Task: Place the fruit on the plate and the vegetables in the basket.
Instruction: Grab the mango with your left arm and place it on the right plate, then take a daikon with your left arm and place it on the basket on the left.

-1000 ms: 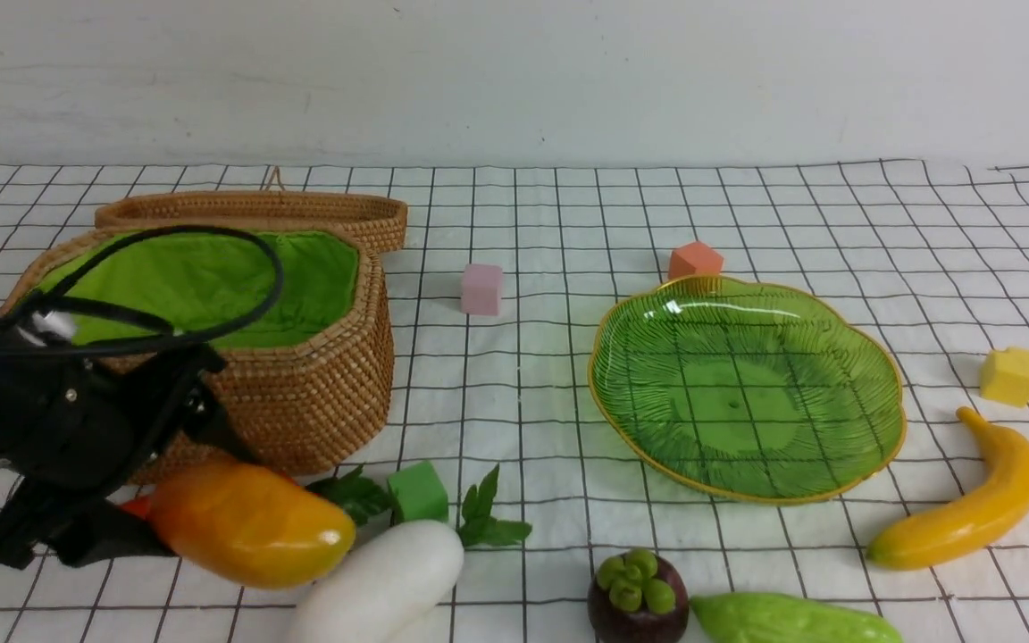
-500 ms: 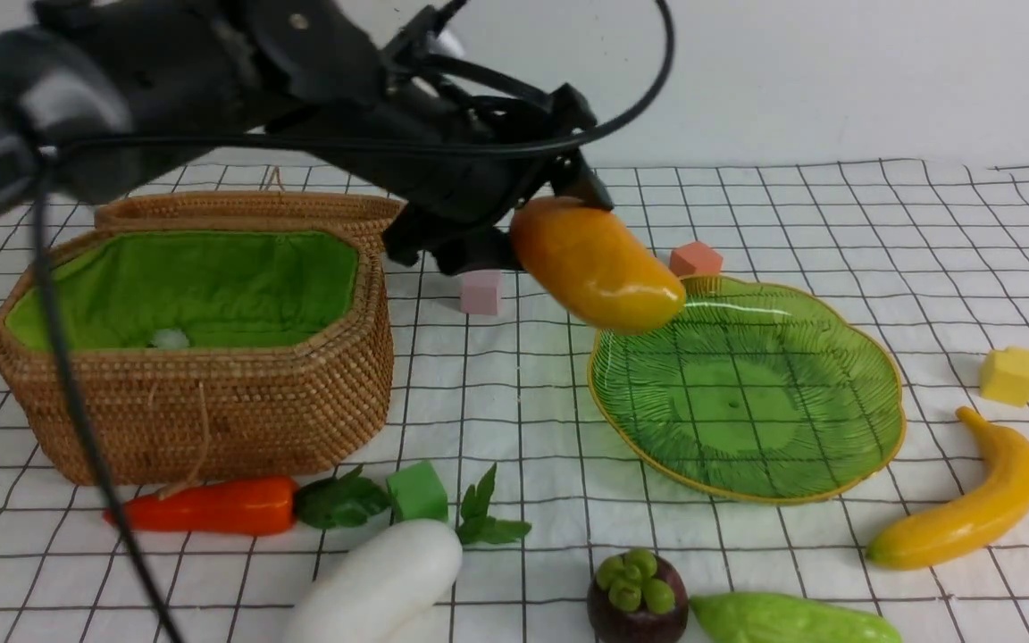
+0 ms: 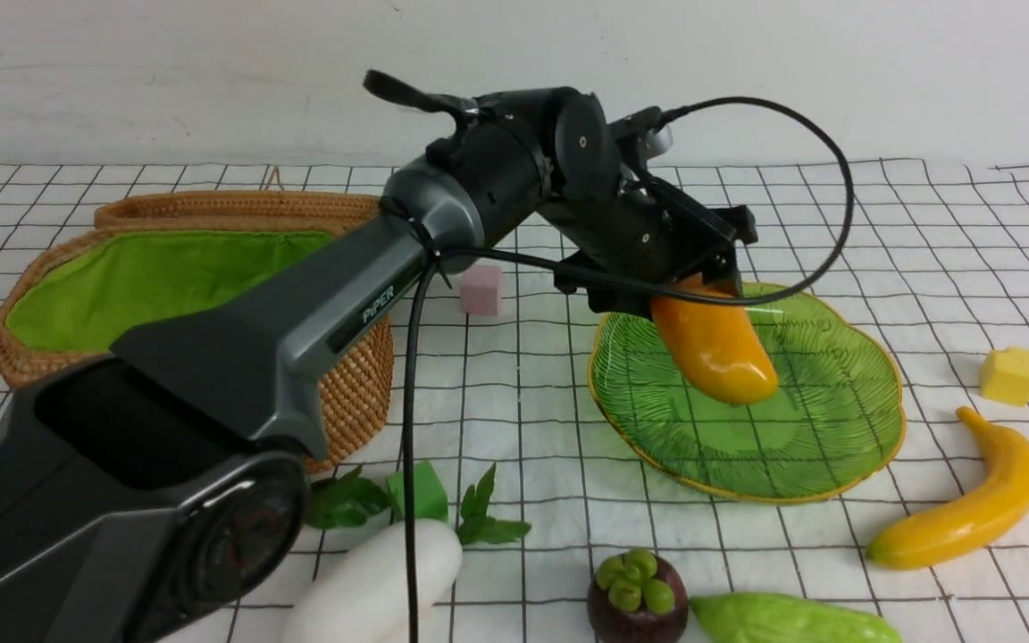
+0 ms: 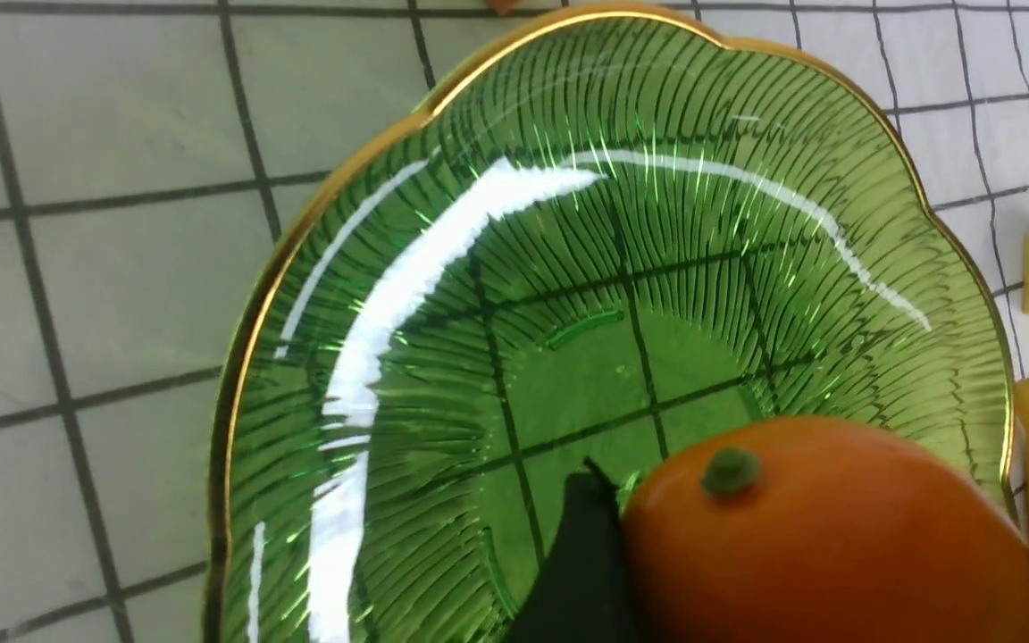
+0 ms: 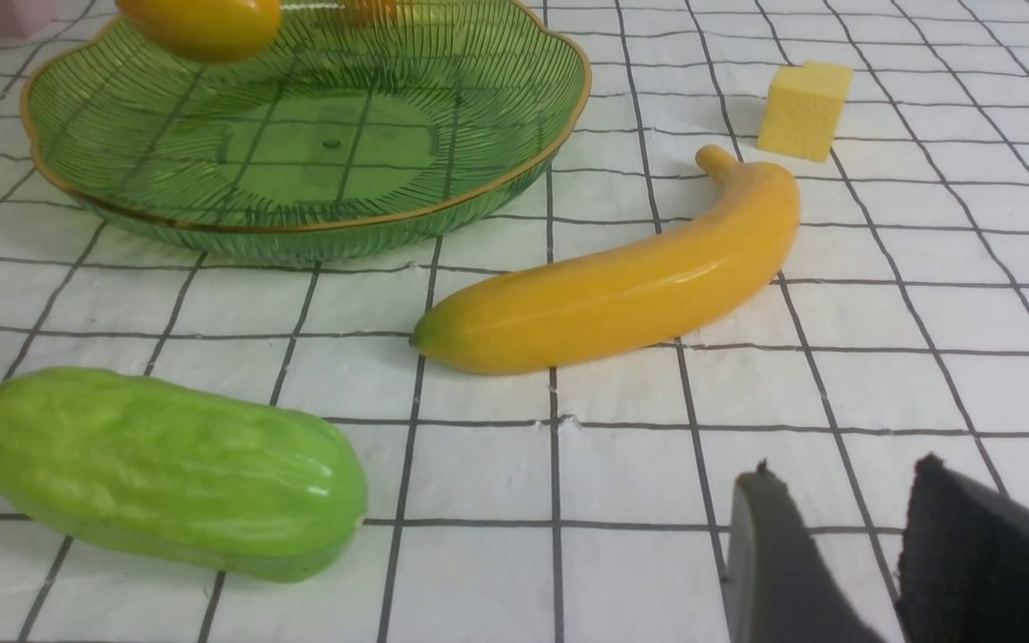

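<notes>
Orange-yellow mango (image 3: pixel 716 350) is clamped in my left gripper (image 3: pixel 700 288), with its free end hanging below the jaws over the bowl of the green plate (image 3: pixel 836 429). My right gripper (image 5: pixel 890 563) is empty, its jaws a narrow gap apart. The banana (image 5: pixel 622 286) lies ahead of them on the cloth, and the gourd (image 5: pixel 166 469) is off to one side.

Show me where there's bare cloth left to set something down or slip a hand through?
Free: the stretch between basket and plate, this side of the pink cube; also the far right corner behind the yellow cube. Crowded: the near edge, with radish, mangosteen, gourd and banana.
</notes>
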Available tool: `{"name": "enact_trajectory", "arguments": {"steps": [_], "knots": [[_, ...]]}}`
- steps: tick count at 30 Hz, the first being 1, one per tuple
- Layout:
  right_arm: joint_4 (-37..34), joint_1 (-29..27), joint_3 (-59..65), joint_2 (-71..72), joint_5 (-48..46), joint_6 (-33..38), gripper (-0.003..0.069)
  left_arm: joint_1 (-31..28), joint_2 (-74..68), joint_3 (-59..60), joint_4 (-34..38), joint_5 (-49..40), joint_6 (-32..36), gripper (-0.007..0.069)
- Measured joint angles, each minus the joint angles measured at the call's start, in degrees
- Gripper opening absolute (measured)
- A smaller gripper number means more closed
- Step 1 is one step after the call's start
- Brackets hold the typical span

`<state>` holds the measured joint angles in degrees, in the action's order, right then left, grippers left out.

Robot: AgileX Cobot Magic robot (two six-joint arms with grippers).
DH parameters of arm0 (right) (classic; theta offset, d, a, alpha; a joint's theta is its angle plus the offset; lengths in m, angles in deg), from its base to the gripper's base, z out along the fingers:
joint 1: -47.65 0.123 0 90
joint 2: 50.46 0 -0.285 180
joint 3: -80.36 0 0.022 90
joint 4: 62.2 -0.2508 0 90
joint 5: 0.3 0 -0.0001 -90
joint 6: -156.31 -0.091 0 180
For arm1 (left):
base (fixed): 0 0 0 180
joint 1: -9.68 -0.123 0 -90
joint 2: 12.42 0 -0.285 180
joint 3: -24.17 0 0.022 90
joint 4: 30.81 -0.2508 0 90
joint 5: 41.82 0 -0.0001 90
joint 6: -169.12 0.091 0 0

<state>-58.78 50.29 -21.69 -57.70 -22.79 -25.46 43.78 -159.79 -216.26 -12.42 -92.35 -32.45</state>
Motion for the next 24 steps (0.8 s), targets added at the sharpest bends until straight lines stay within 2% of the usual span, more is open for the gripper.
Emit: {"name": "enact_trajectory", "arguments": {"steps": [3, 6, 10, 15, 19, 24], "knots": [[0.0, 0.0, 0.0, 0.0, 0.0, 0.0, 0.0243, -0.1, 0.3, -0.2, -0.4, -1.3, 0.1, 0.0640], [0.0, 0.0, 0.0, 0.0, 0.0, 0.0, 0.0243, -1.2, 2.2, -0.5, -3.2, -8.0, 2.2, 0.0668], [0.0, 0.0, 0.0, 0.0, 0.0, 0.0, 0.0243, -3.0, 7.2, -0.5, -8.6, -18.4, 4.8, 0.0650], [0.0, 0.0, 0.0, 0.0, 0.0, 0.0, 0.0243, -5.0, 18.5, 3.2, -14.2, -20.6, 6.9, 0.0601], [0.0, 0.0, 0.0, 0.0, 0.0, 0.0, 0.0243, -5.5, 30.4, 13.3, -17.9, -20.7, 10.5, 0.0570], [0.0, 0.0, 0.0, 0.0, 0.0, 0.0, 0.0243, -5.5, 44.4, 34.7, -19.8, -20.9, 11.8, 0.0561]]}}
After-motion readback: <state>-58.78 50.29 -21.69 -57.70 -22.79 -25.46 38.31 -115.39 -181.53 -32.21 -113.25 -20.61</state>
